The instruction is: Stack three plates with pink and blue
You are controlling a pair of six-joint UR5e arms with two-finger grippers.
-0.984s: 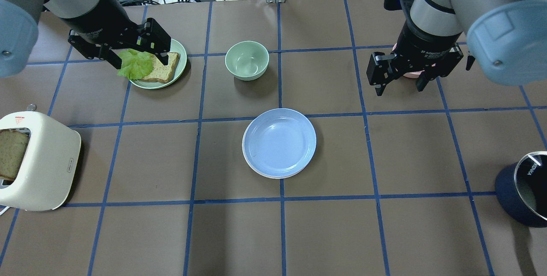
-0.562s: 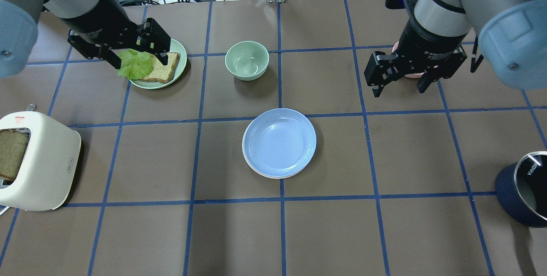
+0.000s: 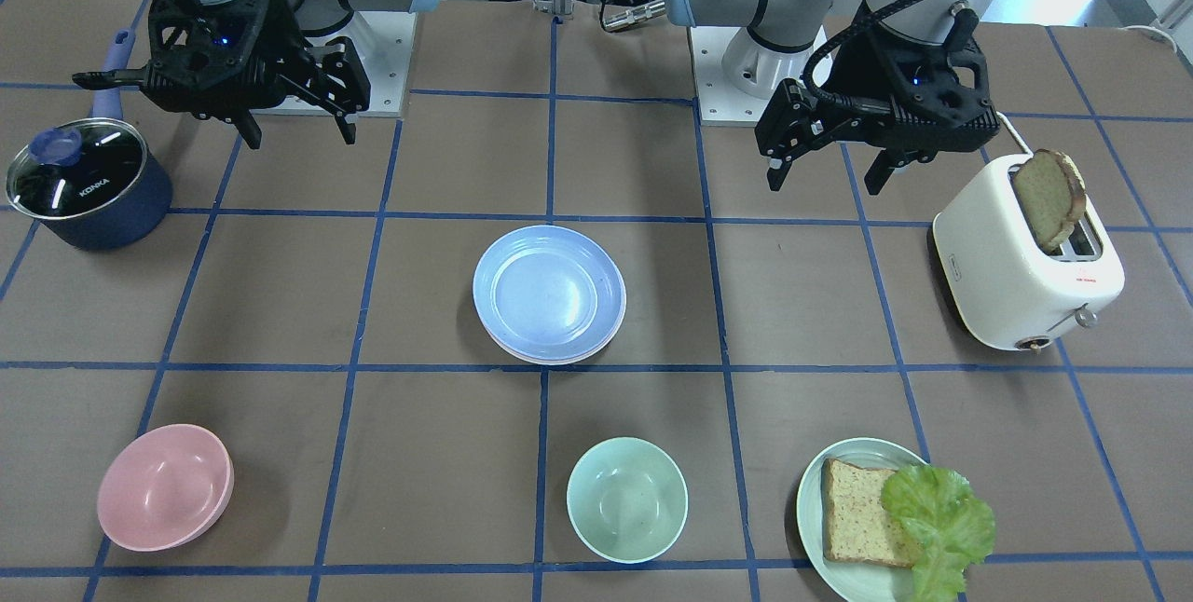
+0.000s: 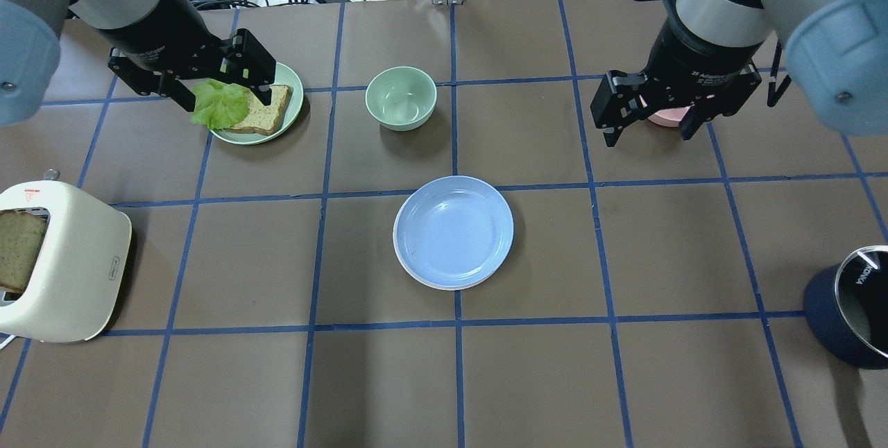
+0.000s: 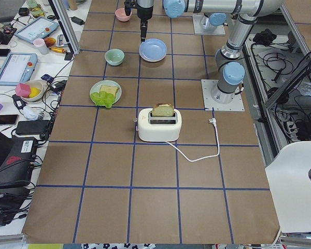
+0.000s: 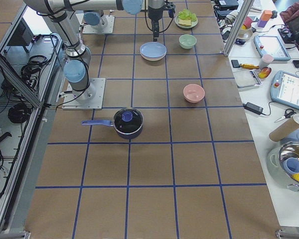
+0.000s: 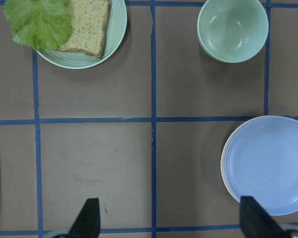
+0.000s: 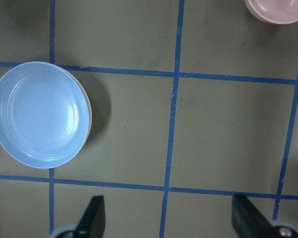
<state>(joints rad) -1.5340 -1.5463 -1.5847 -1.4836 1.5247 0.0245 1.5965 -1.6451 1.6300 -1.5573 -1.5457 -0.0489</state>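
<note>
The light blue plate [image 4: 453,231] lies on top of a stack at the middle of the table. A pinkish rim [image 3: 550,359] shows under it in the front view and a cream-white rim [image 4: 416,280] in the overhead view. The stack also shows in the left wrist view [image 7: 268,166] and the right wrist view [image 8: 39,114]. My left gripper [image 4: 225,98] is open and empty, raised over bare table between the toaster and the stack. My right gripper [image 4: 649,136] is open and empty, raised over bare table to the right of the stack.
A pink bowl [image 3: 163,487], a mint bowl [image 3: 626,499] and a pale green plate with bread and lettuce [image 3: 839,546] stand along the far row. A white toaster [image 4: 66,261] with bread is at the left, a dark blue lidded pot [image 4: 843,309] at the right.
My right gripper has risen a little, almost straight up. The left gripper and the plates have not moved.
</note>
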